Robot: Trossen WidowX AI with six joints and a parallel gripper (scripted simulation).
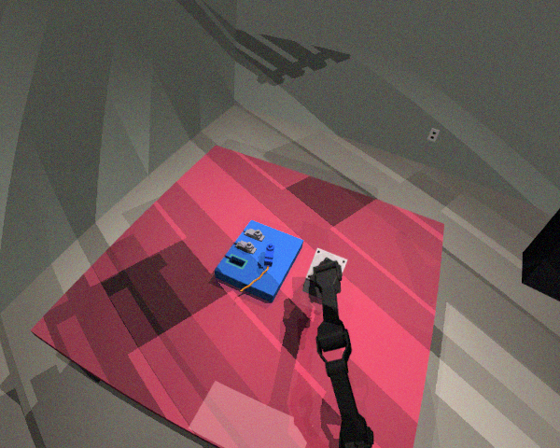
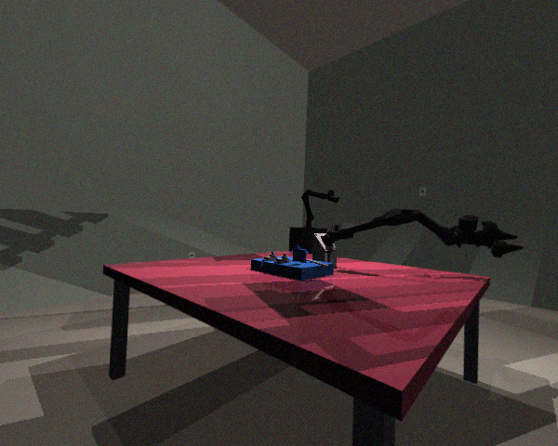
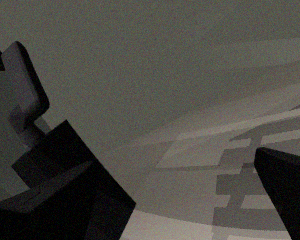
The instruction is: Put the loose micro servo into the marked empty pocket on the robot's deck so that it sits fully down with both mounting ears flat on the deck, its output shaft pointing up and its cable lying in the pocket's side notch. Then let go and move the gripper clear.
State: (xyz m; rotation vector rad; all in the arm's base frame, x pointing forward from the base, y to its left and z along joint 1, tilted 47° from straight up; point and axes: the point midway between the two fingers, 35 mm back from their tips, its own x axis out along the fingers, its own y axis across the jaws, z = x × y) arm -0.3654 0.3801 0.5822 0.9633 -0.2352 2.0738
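Servo (image 1: 269,255) (image 2: 298,253) looks light, rigid; better grasp its body, sparing soft cable (image 1: 255,280) (image 2: 320,262). Fingers are spread, empty.

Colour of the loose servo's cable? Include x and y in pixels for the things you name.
Orange; the cable (image 1: 255,281) (image 2: 320,262) shows best in the top view.

The blue micro servo (image 1: 269,255) (image 2: 299,253) is resting on top of the blue deck, outside the teal-outlined pocket, its orange cable trailing across the deck toward one edge.
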